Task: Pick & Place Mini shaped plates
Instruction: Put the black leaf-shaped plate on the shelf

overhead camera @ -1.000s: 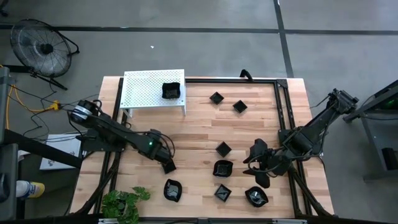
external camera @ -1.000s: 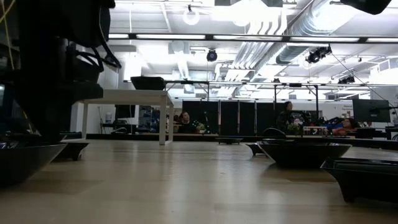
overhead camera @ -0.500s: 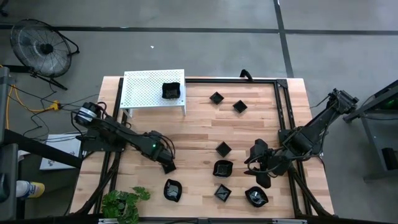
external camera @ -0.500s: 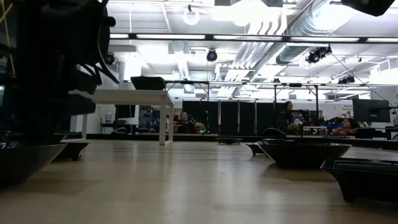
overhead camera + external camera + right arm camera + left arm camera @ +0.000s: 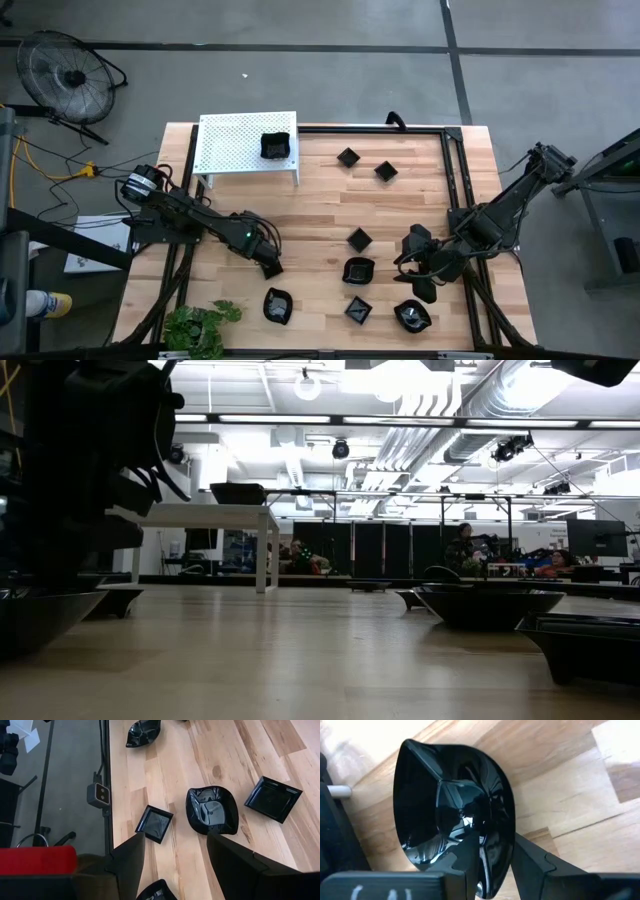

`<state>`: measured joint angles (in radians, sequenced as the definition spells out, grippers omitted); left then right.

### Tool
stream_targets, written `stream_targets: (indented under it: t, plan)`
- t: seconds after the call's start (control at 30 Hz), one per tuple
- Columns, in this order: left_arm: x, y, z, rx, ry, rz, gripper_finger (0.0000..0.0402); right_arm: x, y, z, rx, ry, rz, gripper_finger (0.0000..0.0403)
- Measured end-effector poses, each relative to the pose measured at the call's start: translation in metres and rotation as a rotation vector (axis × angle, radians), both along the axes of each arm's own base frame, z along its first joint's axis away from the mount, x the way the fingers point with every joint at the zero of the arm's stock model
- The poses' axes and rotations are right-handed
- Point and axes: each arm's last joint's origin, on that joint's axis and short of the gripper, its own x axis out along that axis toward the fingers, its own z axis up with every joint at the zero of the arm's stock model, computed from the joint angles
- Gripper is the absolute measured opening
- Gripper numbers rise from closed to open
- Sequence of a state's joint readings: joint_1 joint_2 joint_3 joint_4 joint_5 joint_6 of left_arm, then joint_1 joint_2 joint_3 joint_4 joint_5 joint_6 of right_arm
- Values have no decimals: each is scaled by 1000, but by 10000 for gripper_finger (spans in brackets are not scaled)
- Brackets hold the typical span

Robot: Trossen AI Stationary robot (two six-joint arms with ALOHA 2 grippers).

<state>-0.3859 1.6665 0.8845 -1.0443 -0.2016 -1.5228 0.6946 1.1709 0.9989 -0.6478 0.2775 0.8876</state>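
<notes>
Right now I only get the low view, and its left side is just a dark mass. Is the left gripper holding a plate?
Observer: Not yet. The left wrist view shows the left gripper part open around the rim of a glossy black plate.
Operator: Right gripper?
Observer: The right gripper is open and empty. It hangs over the table with a wavy plate and a small square plate lying ahead of it.
Operator: Anything on the shelf?
Observer: One square plate sits on the white shelf, near its right end in the high view.
</notes>
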Motion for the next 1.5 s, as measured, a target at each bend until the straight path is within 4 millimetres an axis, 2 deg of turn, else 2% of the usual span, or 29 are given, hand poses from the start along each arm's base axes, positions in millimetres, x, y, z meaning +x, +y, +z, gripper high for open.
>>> stream_targets:
  t: [0.13,0.4,0.63,0.83,1.03,1.23,1.3,1.37,1.43,1.5]
  plan:
    - [0,0,0,-7,5,2,86,0,0,0,2,0,-1,209]
    - [0,0,0,-10,13,-33,8,0,0,0,3,0,-2,209]
    - [2,-1,2,-18,14,-62,2,0,0,0,5,0,-4,209]
    - [12,-5,21,-30,27,-140,1,0,0,0,6,0,-4,209]
    - [25,-9,63,-4,73,-298,1,0,0,0,3,-2,-8,209]
    - [38,-12,133,29,93,-501,1,1,0,1,9,-17,-12,209]
    - [42,-13,154,43,33,-576,0,2,1,2,14,-26,-11,209]
    - [40,-10,172,98,-31,-623,0,2,1,2,12,-34,-17,209]
    - [37,-1,189,139,-92,-600,0,2,0,2,-7,-48,-38,209]
    - [31,10,197,152,-124,-577,0,3,-1,3,-14,-57,-55,209]
